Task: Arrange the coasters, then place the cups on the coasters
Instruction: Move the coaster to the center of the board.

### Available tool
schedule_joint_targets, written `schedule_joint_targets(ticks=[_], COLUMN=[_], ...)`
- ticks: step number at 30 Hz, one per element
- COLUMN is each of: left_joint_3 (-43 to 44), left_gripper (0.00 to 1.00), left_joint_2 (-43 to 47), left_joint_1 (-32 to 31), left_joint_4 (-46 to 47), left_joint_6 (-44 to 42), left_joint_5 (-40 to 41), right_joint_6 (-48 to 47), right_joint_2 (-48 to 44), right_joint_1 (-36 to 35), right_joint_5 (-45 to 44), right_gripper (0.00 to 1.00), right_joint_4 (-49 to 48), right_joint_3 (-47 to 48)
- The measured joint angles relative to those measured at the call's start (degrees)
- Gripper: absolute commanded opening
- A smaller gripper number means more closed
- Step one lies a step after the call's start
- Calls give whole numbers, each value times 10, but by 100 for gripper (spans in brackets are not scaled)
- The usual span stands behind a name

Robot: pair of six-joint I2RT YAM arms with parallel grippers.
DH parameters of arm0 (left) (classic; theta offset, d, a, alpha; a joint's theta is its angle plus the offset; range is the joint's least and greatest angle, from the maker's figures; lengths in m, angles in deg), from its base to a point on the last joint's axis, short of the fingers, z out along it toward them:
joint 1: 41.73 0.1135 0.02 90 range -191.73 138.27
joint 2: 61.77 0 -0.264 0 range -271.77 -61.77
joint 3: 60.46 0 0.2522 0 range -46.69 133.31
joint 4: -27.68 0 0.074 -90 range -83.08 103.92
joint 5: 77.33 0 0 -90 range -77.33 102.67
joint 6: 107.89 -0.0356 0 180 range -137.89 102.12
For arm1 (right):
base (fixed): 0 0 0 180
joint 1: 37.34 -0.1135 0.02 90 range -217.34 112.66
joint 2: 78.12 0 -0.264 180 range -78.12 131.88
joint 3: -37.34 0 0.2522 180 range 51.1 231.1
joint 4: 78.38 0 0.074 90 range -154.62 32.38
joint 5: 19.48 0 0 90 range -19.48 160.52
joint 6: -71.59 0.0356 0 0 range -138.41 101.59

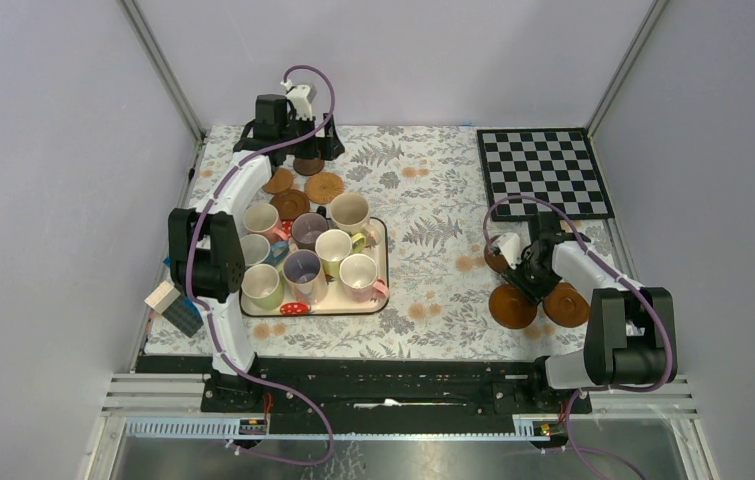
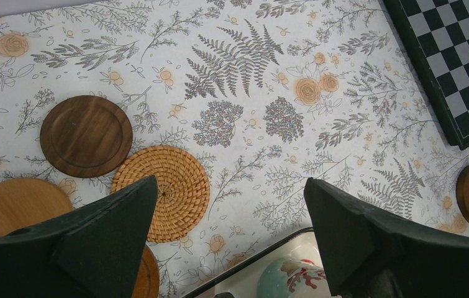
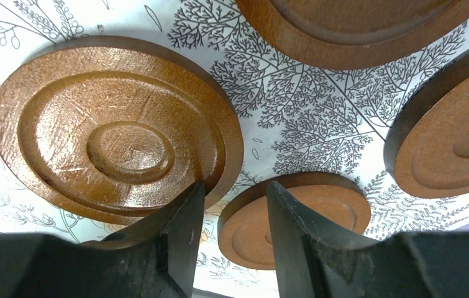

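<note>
A floral tablecloth (image 1: 433,200) covers the table, boxed in by plain grey walls (image 1: 403,50). A checkerboard mat (image 1: 545,172) lies at the upper right. Left of centre, the cream tray (image 1: 338,307) holds all eight cups (image 1: 333,247), packed upright. Just above the tray lie four coasters (image 1: 290,204), including a woven one (image 2: 163,192) beside a dark wooden one (image 2: 86,144). The left gripper (image 2: 230,183) hovers there, its jaws spread wide. At the lower right more brown coasters (image 1: 512,306) sit on the cloth. The right gripper (image 3: 232,192) is low among them, its jaws narrowly parted and pinching nothing.
</note>
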Motion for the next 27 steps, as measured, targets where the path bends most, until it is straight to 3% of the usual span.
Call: schedule_joint_targets(ticks=[8, 18, 27], left_joint_3=[36, 88, 91], left_gripper=[99, 99, 99], left_joint_2=[-2, -61, -86], left_joint_1=[0, 32, 43], left_joint_4=[-76, -101, -161], left_joint_6=[-49, -72, -99], left_joint_5=[12, 60, 81], right_joint_6=[-1, 30, 98], right_joint_2=[0, 2, 103], right_joint_1=[2, 2, 2], right_joint_5=[23, 118, 214], right_gripper=[72, 85, 99], right_joint_4=[40, 60, 40], right_joint_3=[52, 196, 346])
